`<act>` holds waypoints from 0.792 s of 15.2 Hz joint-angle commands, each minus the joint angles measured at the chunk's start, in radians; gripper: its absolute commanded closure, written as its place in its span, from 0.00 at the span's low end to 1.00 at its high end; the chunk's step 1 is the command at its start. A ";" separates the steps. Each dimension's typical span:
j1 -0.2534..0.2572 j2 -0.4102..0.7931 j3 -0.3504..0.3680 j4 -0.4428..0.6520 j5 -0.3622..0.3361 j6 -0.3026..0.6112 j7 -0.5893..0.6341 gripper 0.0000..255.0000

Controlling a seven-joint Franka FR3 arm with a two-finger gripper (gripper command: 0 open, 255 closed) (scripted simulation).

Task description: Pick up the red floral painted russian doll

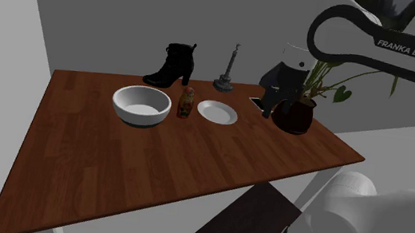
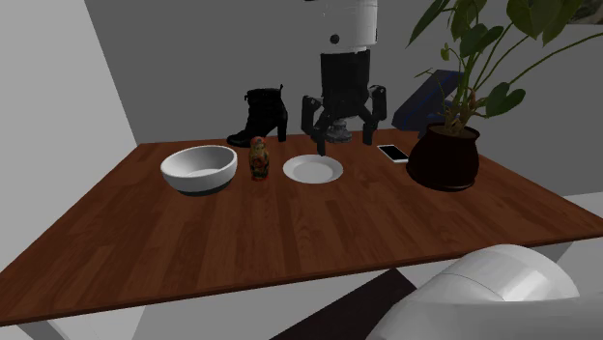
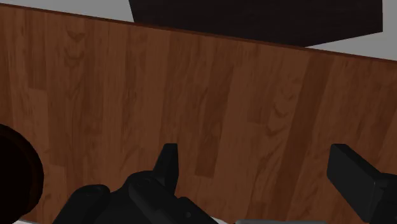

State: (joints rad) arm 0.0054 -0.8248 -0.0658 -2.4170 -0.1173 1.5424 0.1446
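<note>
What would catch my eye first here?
The black gripper hangs open over the wooden table, beside a leafy plant. A small red doll stands between a white bowl and a plate; a black boot stands behind them.

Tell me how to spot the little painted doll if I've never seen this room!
Look at the brown wooden table. Toward its far side, a big white bowl and a flat white plate sit side by side, and the doll stands upright between them. It is small and painted red and green, while its neighbours are plain white.
</note>
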 commanded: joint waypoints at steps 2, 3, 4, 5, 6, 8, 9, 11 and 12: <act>0.003 0.036 -0.002 0.010 0.007 0.028 0.005 0.00; 0.006 0.072 -0.003 0.022 0.013 0.056 0.010 0.00; 0.009 0.109 -0.005 0.035 0.020 0.082 0.014 0.00; 0.011 0.145 -0.006 0.049 0.026 0.107 0.018 0.00; 0.014 0.182 -0.008 0.065 0.033 0.132 0.021 0.00; 0.020 0.257 -0.011 0.099 0.047 0.177 0.026 0.00; 0.023 0.294 -0.013 0.119 0.055 0.198 0.028 0.00; 0.029 0.369 -0.017 0.161 0.070 0.236 0.031 0.00; 0.031 0.406 -0.019 0.184 0.078 0.253 0.032 0.00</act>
State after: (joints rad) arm 0.0337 -0.4530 -0.0832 -2.2429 -0.0475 1.7685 0.1736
